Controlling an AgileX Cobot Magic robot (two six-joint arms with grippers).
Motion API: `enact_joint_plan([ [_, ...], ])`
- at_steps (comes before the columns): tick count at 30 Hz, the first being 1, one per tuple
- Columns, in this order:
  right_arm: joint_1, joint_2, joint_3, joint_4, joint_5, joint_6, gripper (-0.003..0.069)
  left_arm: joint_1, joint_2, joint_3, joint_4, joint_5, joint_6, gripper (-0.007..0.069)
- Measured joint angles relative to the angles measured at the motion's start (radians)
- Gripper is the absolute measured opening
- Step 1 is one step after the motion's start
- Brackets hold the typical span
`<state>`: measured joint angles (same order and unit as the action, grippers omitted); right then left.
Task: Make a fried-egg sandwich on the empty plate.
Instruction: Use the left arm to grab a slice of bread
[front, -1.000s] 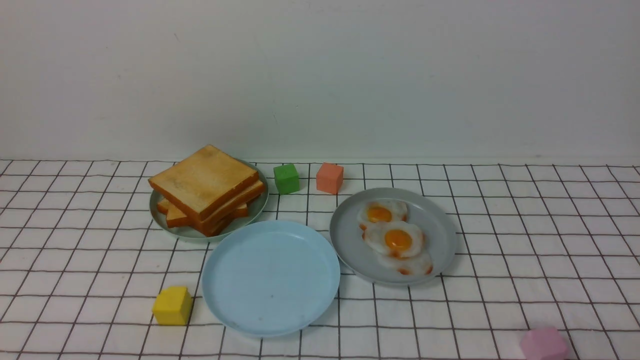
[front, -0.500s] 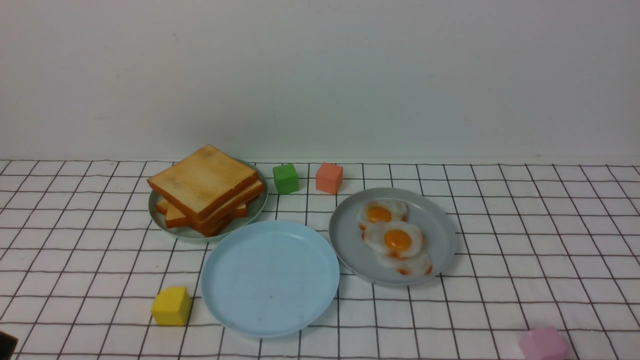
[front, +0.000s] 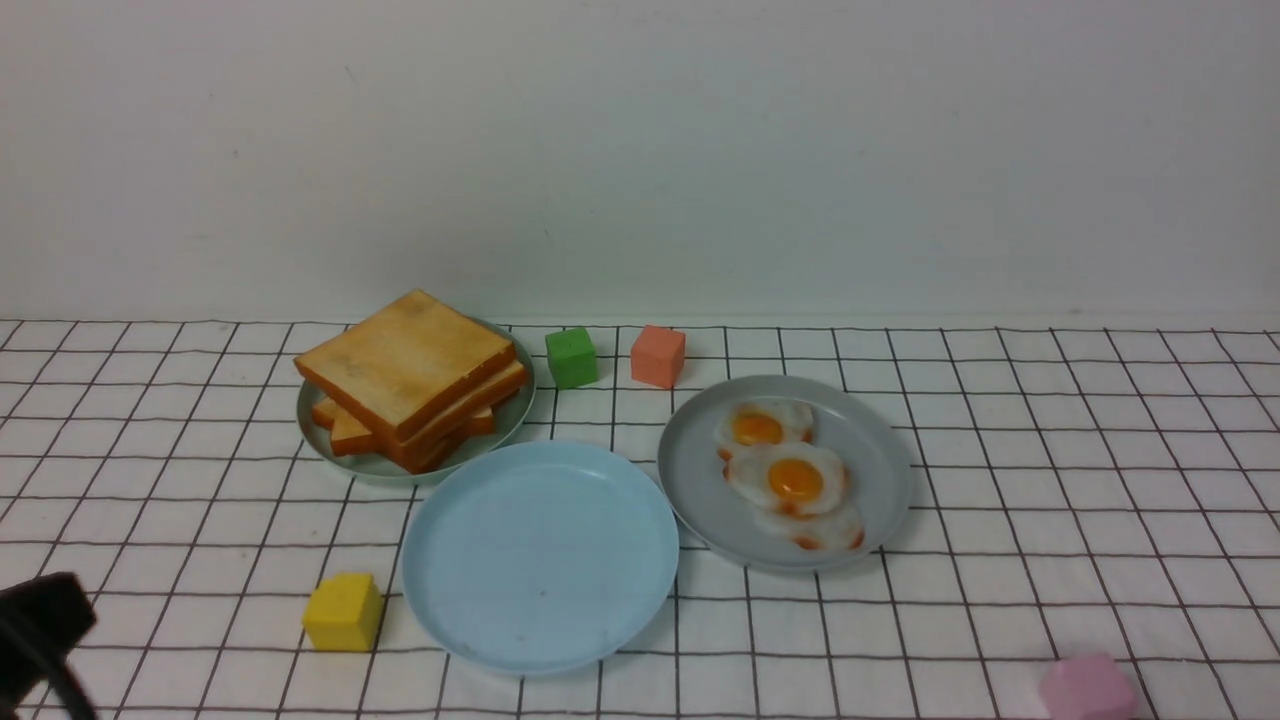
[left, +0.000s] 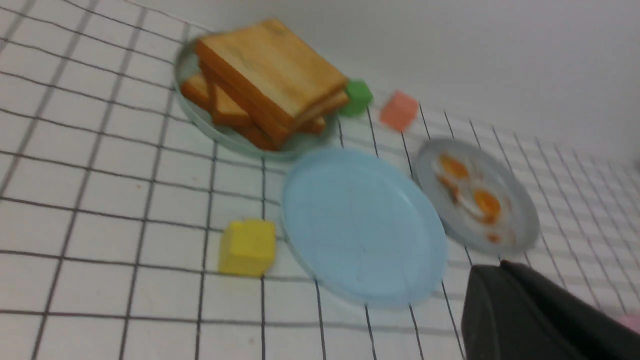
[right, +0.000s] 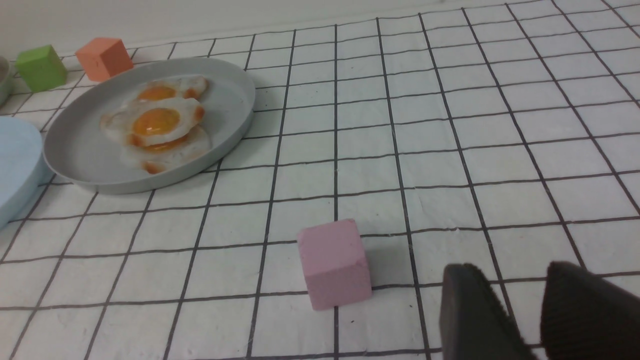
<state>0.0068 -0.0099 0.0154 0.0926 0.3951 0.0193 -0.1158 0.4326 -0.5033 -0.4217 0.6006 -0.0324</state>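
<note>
Three plates sit on the gridded white surface (front: 1050, 450). The blue plate (front: 540, 555) is in the middle, nearest of the three: round, light blue, with a shallow rim and nothing on it. The green plate (front: 505, 425), far left of it, carries a stack of toast (front: 410, 365). These are thick golden slices with darker crusts, the lower ones turned askew. There are at least three, but I cannot tell the exact count. The grey plate (front: 870, 450), to the right and just beside the blue one, holds three fried eggs (front: 790, 478). They overlap in a row from far to near, and the nearest is largely covered by the middle one.

Four cubes lie about. A green cube (front: 572, 357) and an orange cube (front: 659, 356) sit side by side at the far side, between the toast and the eggs. A yellow cube (front: 343, 612) is just left of the blue plate. A pink cube (front: 1087, 688) is at the near right edge.

The left pincer (left: 492, 272) shows as a dark shape at the near left corner, well apart from the toast. Its view is blurred, but its fingers are shut. The right pincer (right: 515, 275) hangs just near-right of the pink cube, its fingers slightly spread with nothing between them.
</note>
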Motion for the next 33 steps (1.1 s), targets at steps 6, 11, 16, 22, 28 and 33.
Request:
enact_joint_plan([
  [6,0.000,0.000,0.001,0.002,-0.012,0.001,0.0240,-0.125,0.349,-0.209,0.039,0.206,0.038,-0.0013],
  [11,0.000,0.000,0.012,0.188,-0.116,0.077,0.0241,-0.134,0.489,-0.255,0.029,0.226,0.089,-0.0013],
  [16,0.001,0.000,0.012,0.396,-0.287,0.106,0.0241,-0.135,0.541,-0.267,0.020,0.167,0.159,-0.0013],
  [22,0.027,0.052,-0.194,0.475,-0.028,-0.004,0.0165,-0.135,0.651,-0.375,0.044,0.095,0.222,-0.0013],
  [28,0.070,0.368,-0.663,0.439,0.467,-0.297,-0.0003,-0.135,0.869,-0.547,0.105,0.090,0.224,-0.0013],
  [33,0.126,0.583,-0.901,0.440,0.665,-0.340,-0.0006,-0.132,1.088,-0.664,0.172,0.067,0.196,-0.0013],
])
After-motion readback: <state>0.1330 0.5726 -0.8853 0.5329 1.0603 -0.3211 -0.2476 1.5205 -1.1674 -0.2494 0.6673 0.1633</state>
